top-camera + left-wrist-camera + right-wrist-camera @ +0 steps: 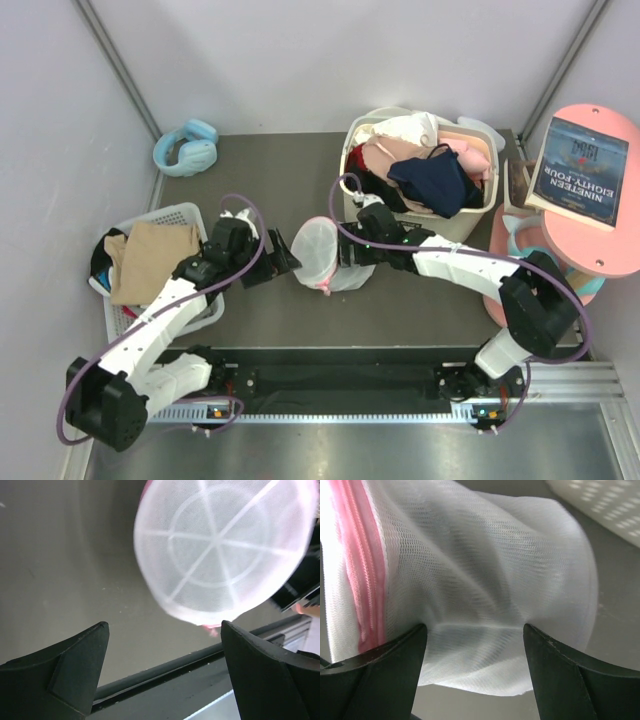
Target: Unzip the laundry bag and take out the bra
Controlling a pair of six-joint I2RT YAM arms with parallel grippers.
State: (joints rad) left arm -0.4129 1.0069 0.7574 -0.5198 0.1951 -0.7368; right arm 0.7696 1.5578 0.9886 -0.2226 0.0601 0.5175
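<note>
- Where the two arms meet at the middle of the dark worktop (270,180), the laundry bag (322,250) stands on edge, with its round face turned towards the left arm and its pink zipper trim (367,575) along the rim.
- The left hand (288,262) sits just beside that round face. In its wrist view the hand (165,627) is released, its fingers (75,670) spread with only bare worktop between them. The bag (220,545) lies beyond the fingertips, its stitched ring and spokes facing the camera.
- The right hand (348,255) is at the bag's other side. In its wrist view the fingers (560,675) stand well apart, with the mesh wall (485,565) bulging between them and creasing at both tips. I cannot tell whether this hand (475,627) is truly clenched on the mesh or only resting against it.
- Through the translucent mesh I cannot tell whether the bra is inside the bag.
- Behind the bag, a cream plastic basket (462,226) is heaped with clothes, with a navy garment (435,180) on top and pink and white pieces around it.
- A white slotted basket (175,212) by the left arm holds a tan garment (150,255).
- Pale blue earmuffs (187,148) lie at the far left.
- A "Nineteen Eighty-Four" book (583,170) rests on a pink round stand (612,248) at the right.
</note>
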